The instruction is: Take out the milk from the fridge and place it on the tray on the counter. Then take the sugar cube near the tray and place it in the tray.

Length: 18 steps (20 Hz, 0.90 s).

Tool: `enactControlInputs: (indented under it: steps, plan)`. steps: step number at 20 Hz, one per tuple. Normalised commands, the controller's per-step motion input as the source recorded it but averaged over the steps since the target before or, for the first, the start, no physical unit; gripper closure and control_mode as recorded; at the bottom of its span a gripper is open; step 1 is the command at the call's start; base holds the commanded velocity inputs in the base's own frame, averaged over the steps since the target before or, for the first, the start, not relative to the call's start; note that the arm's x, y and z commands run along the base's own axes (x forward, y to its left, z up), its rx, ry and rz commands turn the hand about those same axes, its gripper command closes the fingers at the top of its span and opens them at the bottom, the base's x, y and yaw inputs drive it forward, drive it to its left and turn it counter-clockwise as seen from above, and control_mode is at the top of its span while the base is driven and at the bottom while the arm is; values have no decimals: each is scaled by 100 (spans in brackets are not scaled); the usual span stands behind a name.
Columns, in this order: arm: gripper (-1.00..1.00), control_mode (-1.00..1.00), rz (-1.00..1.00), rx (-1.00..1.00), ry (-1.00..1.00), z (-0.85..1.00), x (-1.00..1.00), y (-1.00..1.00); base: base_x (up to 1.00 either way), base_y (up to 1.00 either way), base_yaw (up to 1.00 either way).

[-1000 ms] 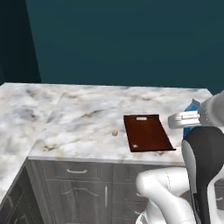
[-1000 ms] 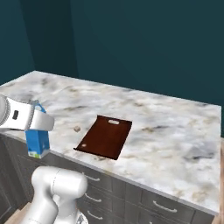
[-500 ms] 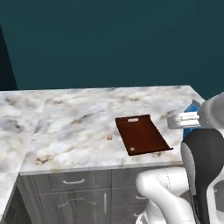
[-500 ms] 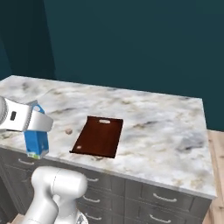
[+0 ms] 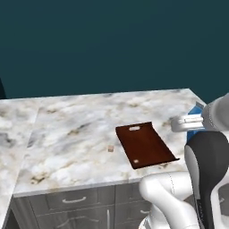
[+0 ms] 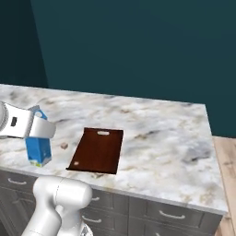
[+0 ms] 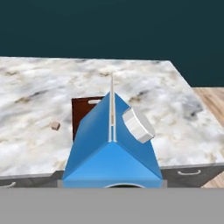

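My gripper [image 6: 36, 131] is shut on the milk [image 6: 38, 150], a blue gabled carton with a white cap that hangs upright just off the counter's front edge. In the hand view the milk [image 7: 111, 151] is close up at the bottom and hides my fingertips. The left base view shows a strip of the milk [image 5: 195, 120] behind my gripper [image 5: 187, 123]. The dark reddish-brown tray [image 6: 98, 150] [image 5: 144, 145] [image 7: 83, 112] lies flat on the marble counter [image 6: 161, 131], bare inside but for a small pale spot in its near left corner. The sugar cube [image 6: 64, 145] [image 5: 110, 148] [image 7: 55, 126] sits on the counter just left of the tray. The fridge is out of view.
A dark teal wall [image 5: 112, 44] runs behind the counter [image 5: 76, 129]. Grey drawer fronts [image 6: 170, 214] with handles face me below the front edge. The counter ends at the right, with wooden floor [image 6: 227, 161] beyond. At the left it turns a corner toward me.
The whole picture has shifted, so the camera has moved along the counter; the tray now sits nearer the middle. The milk stays in my grip, held the same way.
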Motion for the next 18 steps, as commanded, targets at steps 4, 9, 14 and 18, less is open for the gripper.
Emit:
enactControlInputs:
  steps: [4, 9, 14, 18]
  plan:
    - [100, 100, 0, 0, 0, 0, 0, 0, 26, 53, -18]
    - [100, 100, 0, 0, 0, 0, 0, 0, 7, 17, -9]
    - [100, 100, 0, 0, 0, 0, 0, 0, 10, -2, 0]
    - [100, 100, 0, 0, 0, 0, 0, 0, 17, 0, 0]
